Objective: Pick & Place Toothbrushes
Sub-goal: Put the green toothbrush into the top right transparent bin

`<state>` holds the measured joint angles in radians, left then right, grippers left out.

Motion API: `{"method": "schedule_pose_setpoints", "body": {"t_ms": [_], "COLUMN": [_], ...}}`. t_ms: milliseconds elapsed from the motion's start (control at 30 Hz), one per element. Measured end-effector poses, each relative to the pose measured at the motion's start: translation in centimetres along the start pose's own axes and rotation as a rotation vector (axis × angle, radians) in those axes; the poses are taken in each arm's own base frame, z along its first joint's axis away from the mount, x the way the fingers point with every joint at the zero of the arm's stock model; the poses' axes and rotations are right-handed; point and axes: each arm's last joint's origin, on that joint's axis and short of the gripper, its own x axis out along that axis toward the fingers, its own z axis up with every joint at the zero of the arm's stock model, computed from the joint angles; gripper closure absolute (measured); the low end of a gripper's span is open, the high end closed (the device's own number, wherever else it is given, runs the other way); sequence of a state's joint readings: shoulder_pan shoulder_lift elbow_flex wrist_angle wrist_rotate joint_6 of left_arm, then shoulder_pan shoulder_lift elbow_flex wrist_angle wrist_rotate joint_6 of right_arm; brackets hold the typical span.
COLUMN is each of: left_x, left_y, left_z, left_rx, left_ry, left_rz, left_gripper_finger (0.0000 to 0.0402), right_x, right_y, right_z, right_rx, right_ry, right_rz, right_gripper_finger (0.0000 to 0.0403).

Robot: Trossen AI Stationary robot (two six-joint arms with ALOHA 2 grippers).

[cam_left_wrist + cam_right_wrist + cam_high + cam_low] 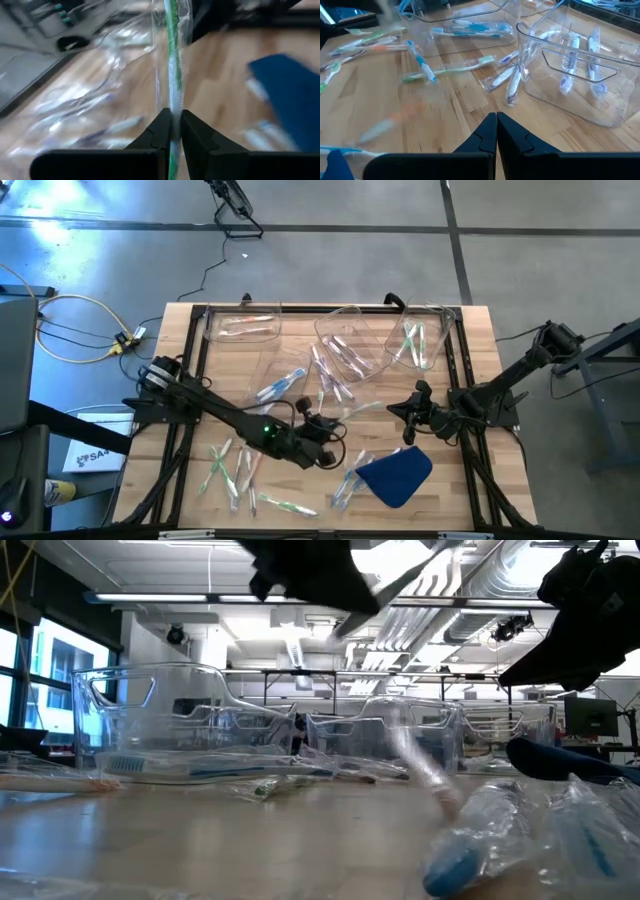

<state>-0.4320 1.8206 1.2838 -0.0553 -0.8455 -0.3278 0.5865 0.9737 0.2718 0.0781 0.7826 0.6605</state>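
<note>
The sorting looks partly done, by my reading. Of the three clear bins along the far edge of the table [480, 480], the bin at about 11 o'clock [240, 327] holds a few brushes, the tilted middle bin at 12 o'clock [350, 340] holds several with purple accents, and the bin at 1 o'clock [420, 340] holds green ones. Plenty are still loose: a group of green-and-white toothbrushes [228, 470] at about 7 o'clock, blue ones [280, 387] near the centre, a few more just left of the blue cloth [395, 475] at 5 o'clock, and some lying between the bins. So most of the work seems to remain.

One brush is in hand. The left gripper [174, 131], reaching over the middle of the table, has its jaws clamped on a green-handled toothbrush [172, 60] in a clear crinkly wrapper, which stands out straight beyond the fingers. I would judge it bound for the green bin at 1 o'clock.

The right gripper [496, 131] waits at about 3 o'clock, jaws together and holding nothing, pointed left toward the middle of the table.

The brushes are slim sticks, whitish or clear, each sealed in a transparent sleeve, with green, blue or purple at handle and head.
</note>
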Motion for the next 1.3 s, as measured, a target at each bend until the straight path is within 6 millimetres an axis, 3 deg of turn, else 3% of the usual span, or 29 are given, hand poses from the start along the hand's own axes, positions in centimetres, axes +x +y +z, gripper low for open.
{"method": "schedule_pose_setpoints", "body": {"t_ms": [333, 733, 867, 1067, 1300], "left_x": [-0.2, -0.3, -0.3, -0.4, -0.4], "left_y": [-0.6, -0.8, -0.9, -0.8, -0.8], "left_z": [1.8, 2.3, 2.5, 2.6, 2.7], "left_rx": [0.017, -0.003, 0.005, 0.004, 0.0], "left_ry": [-0.136, -0.168, -0.182, -0.184, -0.186], "left_rz": [-0.072, -0.125, -0.161, -0.161, -0.162], "left_gripper_finger": [0.0376, 0.0376, 0.0376, 0.0376, 0.0376], "right_x": [0.0, 0.0, -0.1, -0.8, -1.5], "right_y": [0.0, 0.1, 0.6, 2.0, 2.5], "right_z": [0.0, -0.1, 0.3, 2.5, 4.2], "right_rx": [-0.003, -0.01, -0.062, -0.174, -0.252], "right_ry": [0.003, 0.021, 0.032, -0.134, -0.32], "right_rz": [0.003, 0.028, 0.133, 0.358, 0.4], "right_gripper_finger": [0.0399, 0.0399, 0.0399, 0.0399, 0.0399]}}
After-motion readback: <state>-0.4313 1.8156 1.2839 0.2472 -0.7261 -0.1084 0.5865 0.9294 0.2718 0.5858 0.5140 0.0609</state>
